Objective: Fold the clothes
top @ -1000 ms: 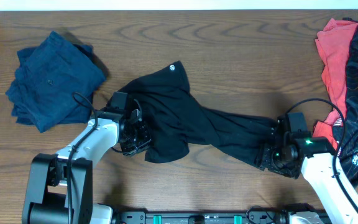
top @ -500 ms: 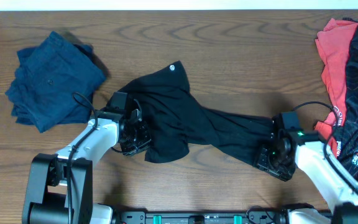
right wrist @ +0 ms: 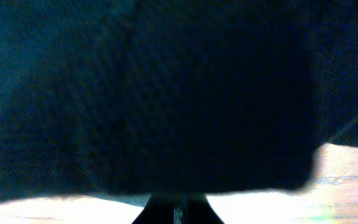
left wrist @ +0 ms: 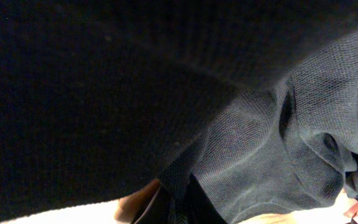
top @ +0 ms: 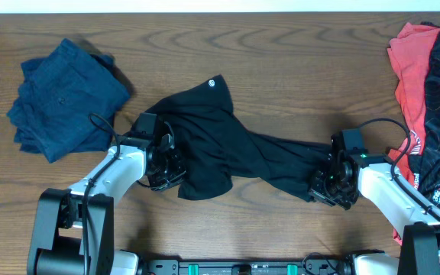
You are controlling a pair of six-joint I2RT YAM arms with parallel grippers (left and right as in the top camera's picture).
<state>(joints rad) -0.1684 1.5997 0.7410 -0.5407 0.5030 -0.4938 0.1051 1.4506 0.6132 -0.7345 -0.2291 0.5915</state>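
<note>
— Where are the grippers?
— The left gripper point(top: 168, 166) is clamped on the left edge of the black shirt point(top: 228, 145), and the right gripper point(top: 323, 186) is pinched on its right end.
— And the shirt?
— It lies stretched between them on the table point(top: 281, 46). Farther back are navy clothes point(top: 63, 99) on the left and red clothes point(top: 407, 65) on the right.

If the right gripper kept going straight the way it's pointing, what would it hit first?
The plain black short-sleeved fabric shirt. It fills the wrist view directly ahead of the right gripper, which is shut at the shirt's edge. What lies beyond the fabric cannot be judged.
</note>
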